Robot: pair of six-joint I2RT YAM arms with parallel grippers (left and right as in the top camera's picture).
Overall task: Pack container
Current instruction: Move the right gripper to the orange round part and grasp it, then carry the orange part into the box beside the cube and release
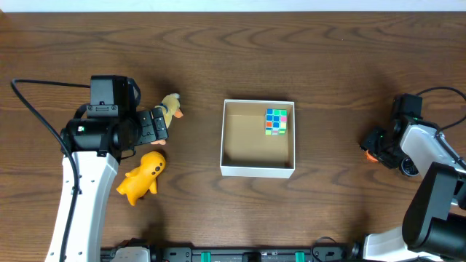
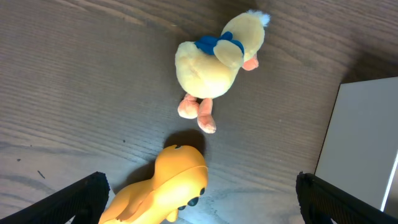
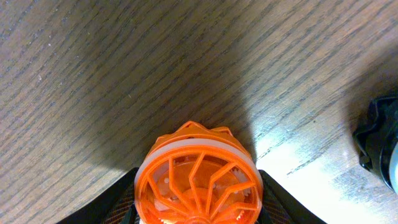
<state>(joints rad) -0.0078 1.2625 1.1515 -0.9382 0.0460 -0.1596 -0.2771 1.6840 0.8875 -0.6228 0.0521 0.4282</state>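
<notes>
The container (image 1: 258, 172), a shallow white box with a brown floor, sits mid-table with a multicoloured cube (image 1: 277, 122) in its far right corner. Its white wall (image 2: 364, 143) shows at the right of the left wrist view. My left gripper (image 1: 154, 126) (image 2: 202, 190) is open above a yellow rubber toy (image 1: 143, 176) (image 2: 165, 193), with a pale plush duck (image 1: 171, 108) (image 2: 214, 59) just beyond. At the far right my right gripper (image 1: 371, 145) (image 3: 196, 196) is shut on an orange spoked wheel toy (image 1: 370, 154) (image 3: 196, 174), its fingers pressed against both sides.
A black cable (image 1: 44, 116) loops over the wood table left of the left arm. A dark rounded part (image 3: 380, 146) shows at the right edge of the right wrist view. The table's far edge (image 1: 233, 6) runs along the top.
</notes>
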